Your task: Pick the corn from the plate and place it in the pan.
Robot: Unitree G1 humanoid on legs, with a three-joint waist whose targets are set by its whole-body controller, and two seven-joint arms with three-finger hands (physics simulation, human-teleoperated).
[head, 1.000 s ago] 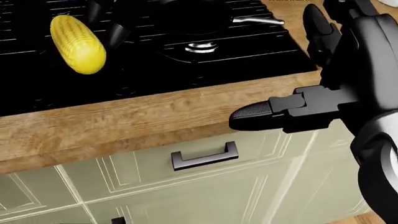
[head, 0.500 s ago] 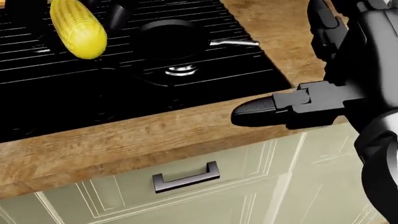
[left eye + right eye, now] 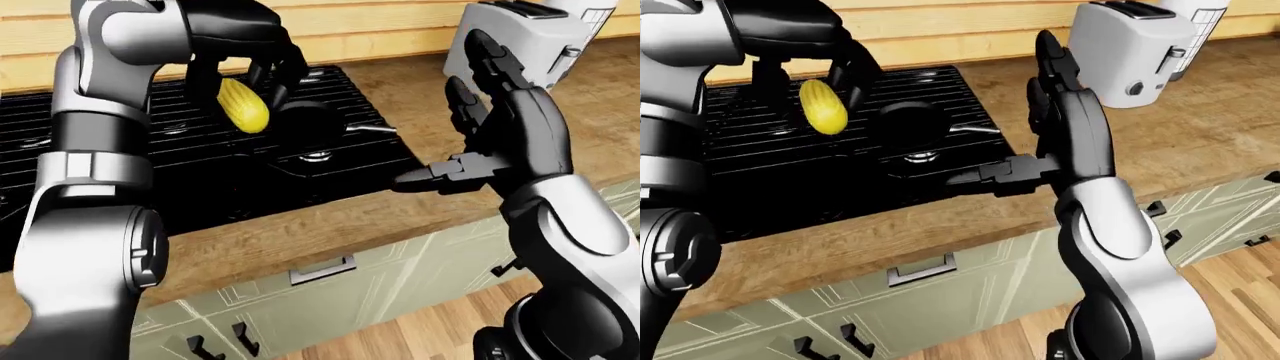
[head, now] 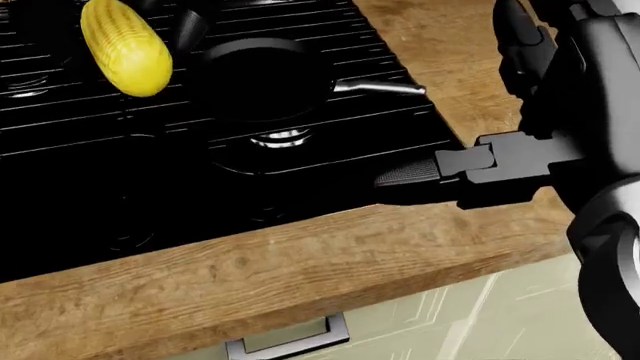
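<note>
Over the black stove (image 4: 100,195), the left hand (image 3: 250,56) gripped the corn (image 3: 243,106) just left of the frying pan (image 4: 262,75); it should shift right, lower, then release. Right hand (image 3: 490,112) hung wide, holding nothing.

A toaster (image 3: 1127,41) stands on the wooden counter (image 3: 1200,127) beside the stove (image 3: 790,172).

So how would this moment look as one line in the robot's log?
left hand: shut on corn, held above stove | pan: empty | right hand: open, empty
</note>
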